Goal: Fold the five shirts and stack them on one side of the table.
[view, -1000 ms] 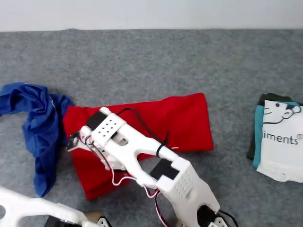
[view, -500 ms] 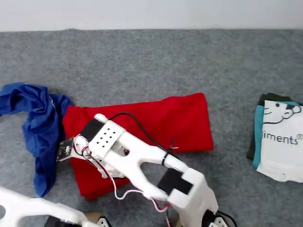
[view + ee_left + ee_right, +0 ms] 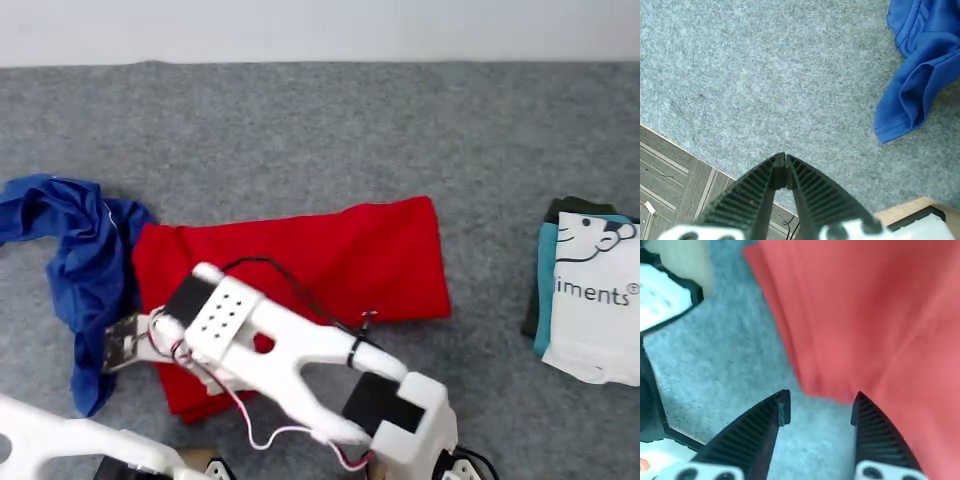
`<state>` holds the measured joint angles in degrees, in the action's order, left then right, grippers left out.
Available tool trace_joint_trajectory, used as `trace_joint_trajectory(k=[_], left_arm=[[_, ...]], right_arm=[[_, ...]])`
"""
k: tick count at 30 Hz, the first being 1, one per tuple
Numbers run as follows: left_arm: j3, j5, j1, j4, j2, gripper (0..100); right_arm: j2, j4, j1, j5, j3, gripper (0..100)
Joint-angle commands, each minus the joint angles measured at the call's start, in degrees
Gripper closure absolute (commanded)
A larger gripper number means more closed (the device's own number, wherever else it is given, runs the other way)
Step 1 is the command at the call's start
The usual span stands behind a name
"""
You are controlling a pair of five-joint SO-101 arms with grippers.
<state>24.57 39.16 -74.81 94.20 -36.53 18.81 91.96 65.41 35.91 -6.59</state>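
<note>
The crumpled blue shirt (image 3: pixel 75 255) lies at the left of the tabletop (image 3: pixel 320 130). The left hand (image 3: pixel 785 162), pressed together and empty, hangs beside it at the front edge. The red shirt (image 3: pixel 340 255) lies in the middle, partly folded. The right hand (image 3: pixel 821 407) stands apart just over the red shirt's near left edge. In my judgement it should go low enough to take all layers, close firmly, then carry the fold over evenly. The folded stack (image 3: pixel 590 300) lies at the right.

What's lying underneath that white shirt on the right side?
Edges of a teal shirt and a dark shirt peek out beneath the white shirt; the rest of both is covered.
</note>
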Motion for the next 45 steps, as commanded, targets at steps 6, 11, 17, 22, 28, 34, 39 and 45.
trace_joint_trajectory(k=[6,11,17,22,28,34,39,45], left_arm=[[-0.2,-0.1,0.3,0.1,-1.1,100],[-0.2,-0.1,0.3,0.1,-1.1,100],[-0.2,-0.1,0.3,0.1,-1.1,100],[-0.2,-0.1,0.3,0.1,-1.1,100],[-0.2,-0.1,0.3,0.1,-1.1,100],[-0.2,-0.1,0.3,0.1,-1.1,100],[-0.2,-0.1,0.3,0.1,-1.4,100],[-0.2,-0.1,0.3,0.4,-1.5,100]], right_arm=[[1.4,-3.8,5.9,-1.5,-0.2,78.6],[3.6,-8.0,6.2,-1.3,1.6,78.6],[8.0,-10.9,6.5,-1.3,3.0,78.6],[10.7,-14.0,6.1,-1.3,3.0,79.0],[13.6,-15.8,6.2,-1.3,1.6,85.8],[15.6,-14.2,6.2,-1.3,-1.1,98.8],[17.6,-12.4,5.5,-1.3,-4.0,98.8],[17.4,-11.2,3.6,-0.4,-5.2,98.8]])
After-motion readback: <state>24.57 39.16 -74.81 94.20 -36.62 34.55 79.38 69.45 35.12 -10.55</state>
